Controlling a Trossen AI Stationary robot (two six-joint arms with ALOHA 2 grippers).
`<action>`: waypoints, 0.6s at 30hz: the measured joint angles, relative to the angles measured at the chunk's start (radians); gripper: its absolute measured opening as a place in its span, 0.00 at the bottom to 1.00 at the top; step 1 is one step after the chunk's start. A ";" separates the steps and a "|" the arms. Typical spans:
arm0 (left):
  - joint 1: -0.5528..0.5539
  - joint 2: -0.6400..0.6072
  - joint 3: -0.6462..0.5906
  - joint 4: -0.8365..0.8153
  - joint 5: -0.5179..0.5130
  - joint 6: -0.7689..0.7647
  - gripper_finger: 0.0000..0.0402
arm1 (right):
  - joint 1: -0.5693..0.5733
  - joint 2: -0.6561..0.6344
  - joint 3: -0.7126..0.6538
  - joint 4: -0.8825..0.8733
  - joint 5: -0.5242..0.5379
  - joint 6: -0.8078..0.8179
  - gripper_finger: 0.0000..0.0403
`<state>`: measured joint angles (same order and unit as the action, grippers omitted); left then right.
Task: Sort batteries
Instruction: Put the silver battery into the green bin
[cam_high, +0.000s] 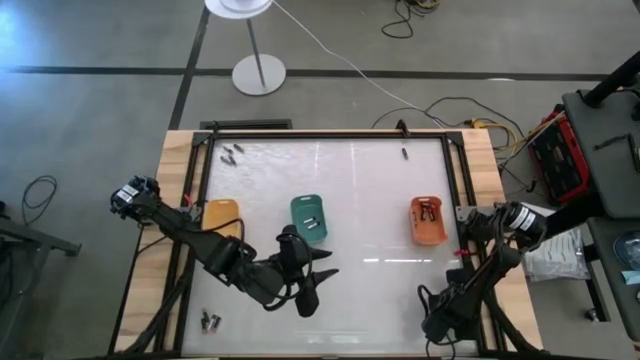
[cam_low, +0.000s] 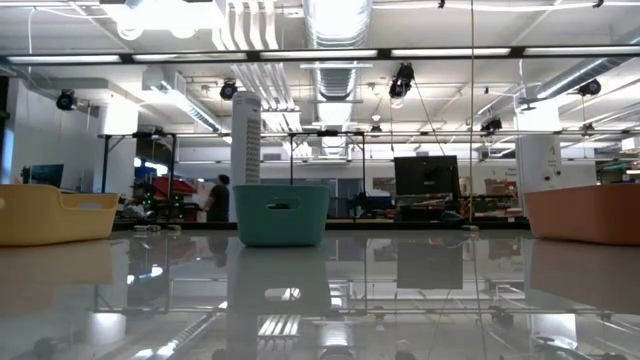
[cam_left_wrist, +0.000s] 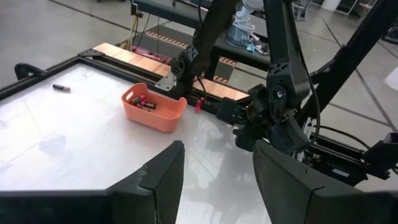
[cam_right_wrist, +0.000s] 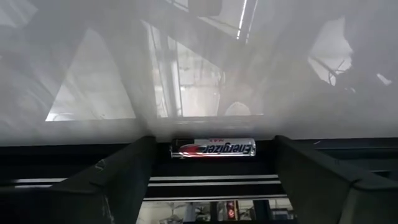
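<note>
Glossy white table top (cam_high: 360, 200) in a dark frame carries 3 small oblong plastic trays: a yellow tray (cam_high: 221, 214) on the left, a teal tray (cam_high: 309, 217) in the middle and an orange tray (cam_high: 428, 221) on the right. Batteries lie in the teal and orange trays.

Left gripper (cam_high: 318, 272) is raised high above the table, just in front of the teal tray; its 2 dark fingers (cam_left_wrist: 163, 180) stand apart with nothing between them.

Right gripper (cam_high: 440, 322) is at the front right corner. Its fingers (cam_right_wrist: 124, 174) stand released, wide on either side of 1 silver-and-red battery (cam_right_wrist: 213, 148) lying crosswise at the table's edge, untouched.

Loose batteries lie at 3 other spots: a far-left cluster (cam_high: 232, 154), 1 single far battery (cam_high: 405, 153) and a front-left pair (cam_high: 210, 321).
</note>
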<state>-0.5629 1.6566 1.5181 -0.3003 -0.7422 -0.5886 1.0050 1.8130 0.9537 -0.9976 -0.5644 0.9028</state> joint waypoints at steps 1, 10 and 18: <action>0.000 0.000 0.000 0.000 0.000 0.000 0.43 | 0.003 0.000 -0.002 0.002 0.000 0.003 0.76; 0.000 0.000 0.000 0.000 0.000 0.000 0.43 | 0.066 0.002 -0.004 0.043 0.016 0.086 0.59; -0.002 -0.002 0.000 0.010 0.006 -0.001 0.43 | 0.073 0.002 -0.006 0.056 0.037 0.101 0.50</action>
<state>-0.5650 1.6545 1.5181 -0.2903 -0.7358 -0.5898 1.0776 1.8153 0.9478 -0.9417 -0.5274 1.0036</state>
